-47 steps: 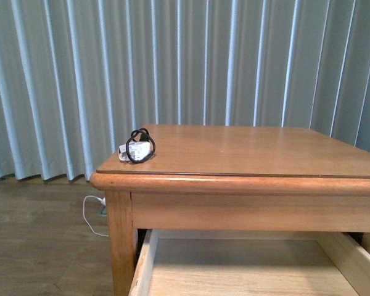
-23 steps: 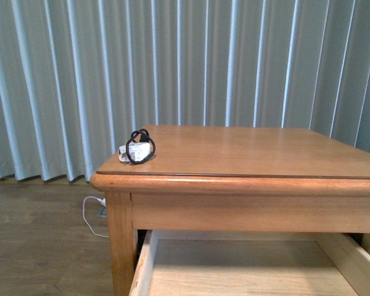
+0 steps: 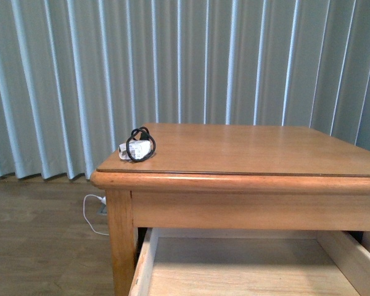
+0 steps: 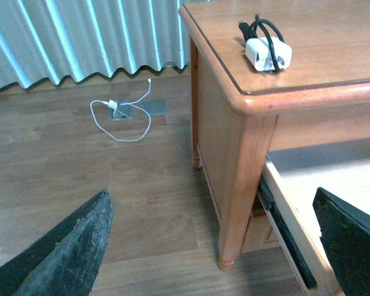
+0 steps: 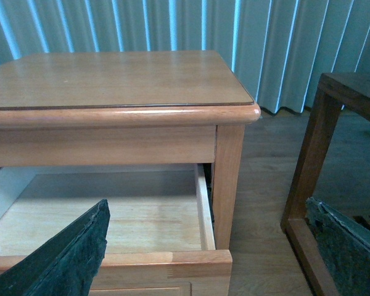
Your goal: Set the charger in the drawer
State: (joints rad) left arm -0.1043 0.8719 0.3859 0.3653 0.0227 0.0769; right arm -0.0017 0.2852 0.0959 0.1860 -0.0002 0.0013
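The charger [image 3: 137, 148], a small white block wrapped in loops of black cable, lies on the wooden table near its front left corner; in the left wrist view the charger [image 4: 267, 50] rests close to the table edge. Below the tabletop the drawer [image 3: 149, 259] stands pulled out, its pale bare-wood inside showing nothing in it. The drawer [image 5: 203, 216] also shows at the lower left of the right wrist view. My left gripper [image 4: 216, 246] is open, low beside the table's leg, well short of the charger. My right gripper [image 5: 216, 246] is open over the drawer's right front corner. Neither arm shows in the front view.
The honey-coloured table [image 3: 246, 182] stands before pleated blue-grey curtains [image 3: 172, 61]. A thin white cable [image 4: 120, 117] trails on the wood floor by a floor socket. A second, darker wooden frame [image 5: 320, 142] stands to the right of the table.
The front view has shifted slightly, so the table and charger sit a touch higher in the picture. The charger has not moved on the table.
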